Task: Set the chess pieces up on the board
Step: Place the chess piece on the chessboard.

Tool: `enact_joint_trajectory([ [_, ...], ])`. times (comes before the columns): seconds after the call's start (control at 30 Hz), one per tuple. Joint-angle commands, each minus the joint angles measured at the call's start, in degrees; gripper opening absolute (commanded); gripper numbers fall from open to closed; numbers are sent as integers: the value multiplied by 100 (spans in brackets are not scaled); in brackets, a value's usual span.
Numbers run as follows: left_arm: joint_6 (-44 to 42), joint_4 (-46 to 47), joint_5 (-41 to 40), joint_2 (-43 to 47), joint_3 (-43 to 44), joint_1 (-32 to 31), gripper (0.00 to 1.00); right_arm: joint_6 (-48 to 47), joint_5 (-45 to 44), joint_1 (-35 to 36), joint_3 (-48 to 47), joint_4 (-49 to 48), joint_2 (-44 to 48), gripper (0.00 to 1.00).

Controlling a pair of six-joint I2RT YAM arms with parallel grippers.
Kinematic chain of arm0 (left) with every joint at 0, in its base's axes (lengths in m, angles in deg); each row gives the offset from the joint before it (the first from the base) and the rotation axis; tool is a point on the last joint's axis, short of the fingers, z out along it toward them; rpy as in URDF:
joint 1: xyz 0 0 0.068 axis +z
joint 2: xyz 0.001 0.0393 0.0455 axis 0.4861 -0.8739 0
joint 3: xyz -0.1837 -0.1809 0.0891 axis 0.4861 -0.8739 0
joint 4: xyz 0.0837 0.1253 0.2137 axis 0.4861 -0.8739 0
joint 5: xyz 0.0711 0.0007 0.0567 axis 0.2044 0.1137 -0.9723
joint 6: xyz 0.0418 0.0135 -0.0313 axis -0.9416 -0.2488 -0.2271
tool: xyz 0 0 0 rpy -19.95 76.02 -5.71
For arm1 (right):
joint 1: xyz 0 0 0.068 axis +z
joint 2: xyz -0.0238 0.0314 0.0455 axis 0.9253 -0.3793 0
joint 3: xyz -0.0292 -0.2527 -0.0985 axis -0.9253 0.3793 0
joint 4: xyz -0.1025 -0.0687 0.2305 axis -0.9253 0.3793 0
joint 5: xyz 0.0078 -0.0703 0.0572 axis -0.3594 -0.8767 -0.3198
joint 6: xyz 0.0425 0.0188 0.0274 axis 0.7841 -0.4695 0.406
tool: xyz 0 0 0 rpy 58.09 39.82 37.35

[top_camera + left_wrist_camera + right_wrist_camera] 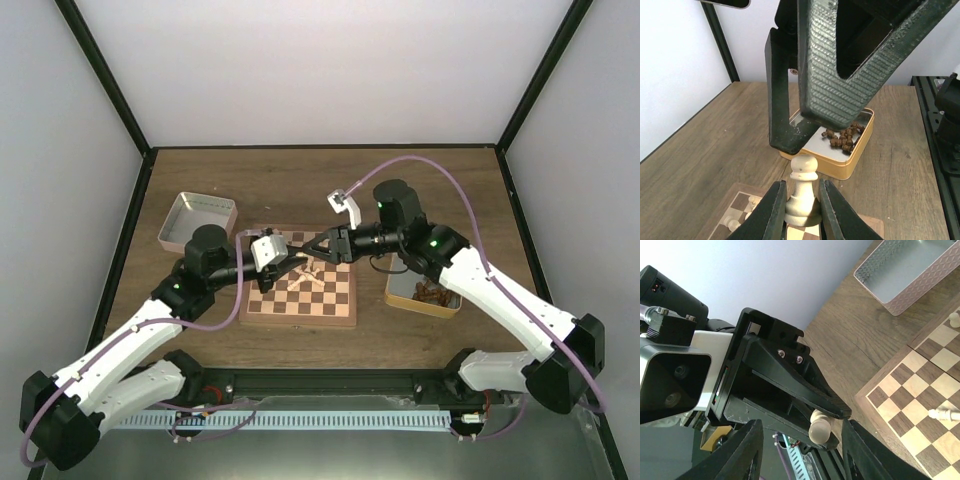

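Observation:
My left gripper is shut on the base of an upright cream pawn, held high above the board. My right gripper is open, and its fingers straddle the pawn's round head and the left fingertips without touching the pawn. In the top view both grippers, left and right, meet over the board. Several other cream chess pieces lie in a loose heap on the board, and two show at its edge.
A yellow tin with several dark brown pieces sits right of the board. A shallow pale tray stands at the back left, also seen as the patterned tray. Black frame posts border the table.

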Motion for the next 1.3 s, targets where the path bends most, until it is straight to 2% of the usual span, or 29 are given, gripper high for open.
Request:
enact_joint_trajectory([
  [0.0,-315,-46,107,29,131,-35,4,-109,196,28,54,-56,-110,43],
  [0.13,-300,-58,-11,24,145,-46,4,-93,132,34,-21,15,-279,36],
  [0.3,-320,-30,15,-26,144,-51,4,-82,89,51,-53,19,-414,34],
  [0.43,-309,-27,-37,-38,140,-51,5,-58,85,85,-64,-22,-448,17],
  [0.57,-169,-36,-194,-4,136,-55,19,23,-43,98,-44,-102,-432,5],
  [0.67,11,-40,-480,55,137,-59,36,85,-184,95,-19,-145,-413,3],
  [0.73,152,-75,-823,121,138,-63,46,86,-409,100,-23,-118,-430,3],
  [0.87,239,-393,-1380,369,93,-55,58,-137,-1164,95,-165,90,-635,5],
  [1.03,725,-467,-2196,839,-19,-55,63,-659,-2760,201,-477,407,-1456,5],
  [1.17,1788,-473,-3776,1134,100,-55,66,-952,-3915,391,-922,626,-2494,6],
  [1.27,2149,-778,-4798,1120,365,-48,67,-1061,-4396,514,-1312,741,-3111,6],
])
